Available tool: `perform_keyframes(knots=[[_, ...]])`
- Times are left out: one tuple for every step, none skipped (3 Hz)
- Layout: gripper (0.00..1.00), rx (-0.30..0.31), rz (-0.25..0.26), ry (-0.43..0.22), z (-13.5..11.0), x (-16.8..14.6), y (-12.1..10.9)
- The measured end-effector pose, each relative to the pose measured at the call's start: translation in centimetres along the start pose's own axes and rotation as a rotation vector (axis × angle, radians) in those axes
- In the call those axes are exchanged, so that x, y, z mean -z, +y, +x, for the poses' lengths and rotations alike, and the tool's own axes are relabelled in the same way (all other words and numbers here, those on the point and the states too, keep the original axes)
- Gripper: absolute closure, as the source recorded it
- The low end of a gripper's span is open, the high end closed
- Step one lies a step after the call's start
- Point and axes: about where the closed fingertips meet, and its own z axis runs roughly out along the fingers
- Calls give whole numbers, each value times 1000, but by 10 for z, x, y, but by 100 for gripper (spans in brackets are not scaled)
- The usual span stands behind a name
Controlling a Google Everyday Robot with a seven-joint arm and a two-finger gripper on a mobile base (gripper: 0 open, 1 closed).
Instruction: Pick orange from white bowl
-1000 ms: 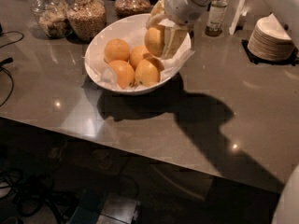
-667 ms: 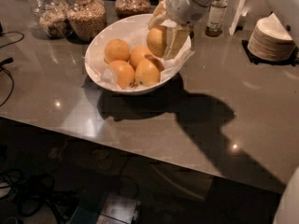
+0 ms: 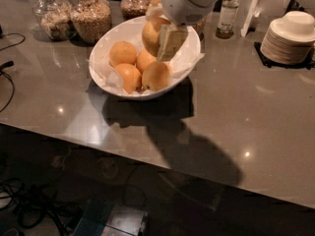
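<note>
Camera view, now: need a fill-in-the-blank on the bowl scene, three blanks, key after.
Besides the orange in the gripper, ____ oranges lie in the white bowl.
The gripper, over the bowl's far side, has its fingers ____ on the orange.
The stack of small white dishes stands at the picture's ____ edge.
Missing words: four; shut; right.
</note>
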Motion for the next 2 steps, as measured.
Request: perform_keyframes(knots=[[100, -26, 69, 15, -22, 18, -1], [100, -26, 69, 14, -22, 18, -1]])
